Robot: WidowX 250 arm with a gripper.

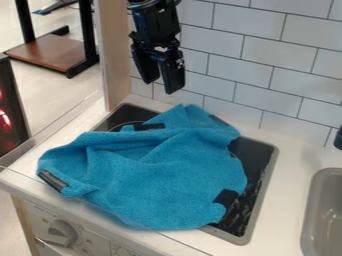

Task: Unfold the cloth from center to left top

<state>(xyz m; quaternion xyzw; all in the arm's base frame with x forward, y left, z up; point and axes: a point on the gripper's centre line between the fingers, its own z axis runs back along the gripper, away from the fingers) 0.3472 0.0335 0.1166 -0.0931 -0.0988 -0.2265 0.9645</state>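
Note:
The black gripper [162,85] hangs at the upper middle of the camera view, in front of the tiled wall and above the cloth's back edge. Its two fingers stand apart, with nothing between them. Below it, the blue cloth [160,175] lies rumpled across the dark stovetop, with folds running over its upper and left parts. Its left corner and front edge reach onto the white counter. Black patches show on the cloth at its left corner, near its right front edge and in the upper folds.
The dark stovetop [257,162] shows around the cloth's right side and back left. A grey sink [324,220] is at the right edge. Behind stands the white tiled wall [247,75], with a wooden post [113,50] at left. A knob [60,233] is on the front panel.

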